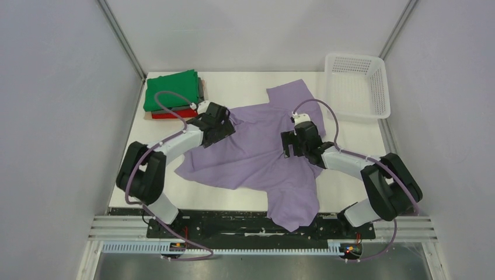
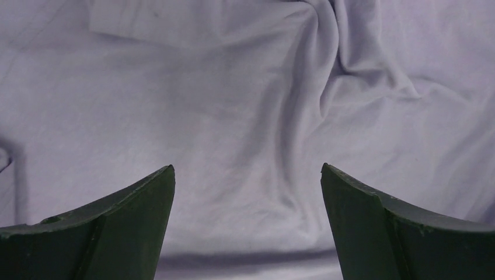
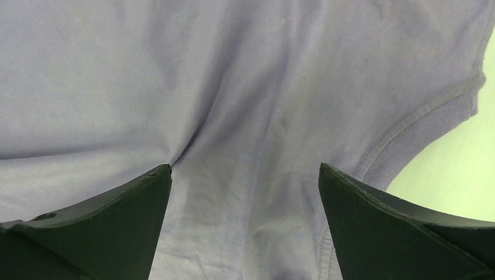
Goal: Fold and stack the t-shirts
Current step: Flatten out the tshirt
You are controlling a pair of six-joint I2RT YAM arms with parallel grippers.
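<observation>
My left tool (image 2: 248, 169) and right tool (image 3: 245, 169) both gape wide, holding nothing. Each hovers close over the lavender t-shirt (image 1: 262, 151), which sprawls rumpled across the middle of the surface (image 1: 245, 81), one end drooping over the near edge. I judge I'm placed at opposite sides, the right by the ribbed collar (image 3: 420, 131), to pinch and pull the cloth flat before folding. The green t-shirt (image 1: 172, 90) lies folded atop the red t-shirt (image 1: 169, 114) at the far-left corner, out of my way. A white basket (image 1: 356, 87) sits far right. Pale walls close in the white surface.
</observation>
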